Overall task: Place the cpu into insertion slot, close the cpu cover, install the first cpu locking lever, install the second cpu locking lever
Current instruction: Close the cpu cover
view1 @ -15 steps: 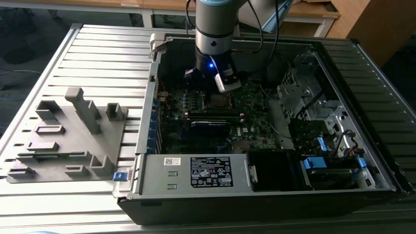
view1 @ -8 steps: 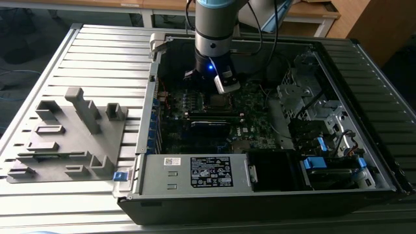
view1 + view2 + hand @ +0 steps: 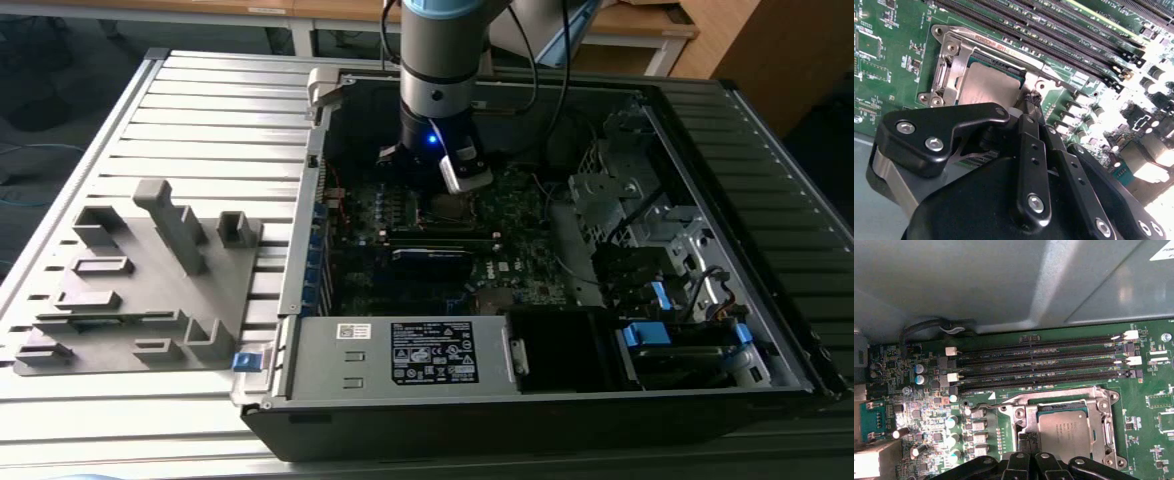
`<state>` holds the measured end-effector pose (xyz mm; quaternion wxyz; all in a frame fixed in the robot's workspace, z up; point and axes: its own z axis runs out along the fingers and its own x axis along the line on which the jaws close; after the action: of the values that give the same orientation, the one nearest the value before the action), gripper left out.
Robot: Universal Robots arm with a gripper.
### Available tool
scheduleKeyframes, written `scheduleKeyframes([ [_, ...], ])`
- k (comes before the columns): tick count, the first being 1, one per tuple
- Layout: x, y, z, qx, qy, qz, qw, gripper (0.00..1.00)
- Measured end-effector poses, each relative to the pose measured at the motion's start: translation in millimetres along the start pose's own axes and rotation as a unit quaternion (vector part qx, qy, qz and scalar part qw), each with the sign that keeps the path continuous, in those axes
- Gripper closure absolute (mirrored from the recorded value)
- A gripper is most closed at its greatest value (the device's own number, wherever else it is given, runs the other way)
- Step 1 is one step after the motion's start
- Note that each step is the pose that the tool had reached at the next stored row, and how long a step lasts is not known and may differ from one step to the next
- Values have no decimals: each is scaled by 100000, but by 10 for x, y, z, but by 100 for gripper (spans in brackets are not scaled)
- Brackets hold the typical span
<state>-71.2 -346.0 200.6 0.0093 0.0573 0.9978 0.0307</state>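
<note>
The cpu (image 3: 1064,429) (image 3: 988,86) lies flat in the insertion slot (image 3: 1101,427), its silver-grey top showing through the cut-out of the cpu cover (image 3: 1026,421) (image 3: 954,70). The cover lies down over the chip. A thin wire lever (image 3: 1054,392) runs along the socket's edge beside the memory slots. My gripper (image 3: 1025,439) (image 3: 1029,100) has its black fingers together, with the tips at the socket's edge by one corner of the cover. Whether they pinch a lever end I cannot tell. In the exterior view the gripper (image 3: 447,195) hangs low over the socket inside the open computer case.
Long black memory slots (image 3: 1044,362) run beside the socket, and capacitors (image 3: 919,375) crowd the board nearby. The case's metal walls (image 3: 300,200), the power supply (image 3: 400,355) and the drive cage (image 3: 627,200) ring the board. A grey fixture tray (image 3: 134,280) lies on the slatted table at the exterior view's left.
</note>
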Motion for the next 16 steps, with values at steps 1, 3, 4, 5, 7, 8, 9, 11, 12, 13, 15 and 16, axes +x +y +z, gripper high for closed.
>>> scheduleKeyframes([
  [1,0,0,1,-11,-5,-1,100000,89],
  [3,0,0,2,-15,-7,-2,100000,89],
  [4,0,1,5,-29,-14,-1,100000,89],
  [5,0,0,9,-33,-17,-2,100000,89],
  [7,0,0,9,-17,-9,-2,100000,89],
  [8,0,0,9,-13,-7,1,100000,89],
  [9,0,0,9,-12,-6,0,100000,89],
  [11,0,0,5,-11,-7,-3,100000,89],
  [12,0,0,0,-8,-6,-1,100000,89],
  [13,0,1,-7,-12,-7,0,100000,89],
  [15,-1,2,-25,-12,-9,1,100000,89],
  [16,-1,3,-34,-18,-10,0,100000,89],
])
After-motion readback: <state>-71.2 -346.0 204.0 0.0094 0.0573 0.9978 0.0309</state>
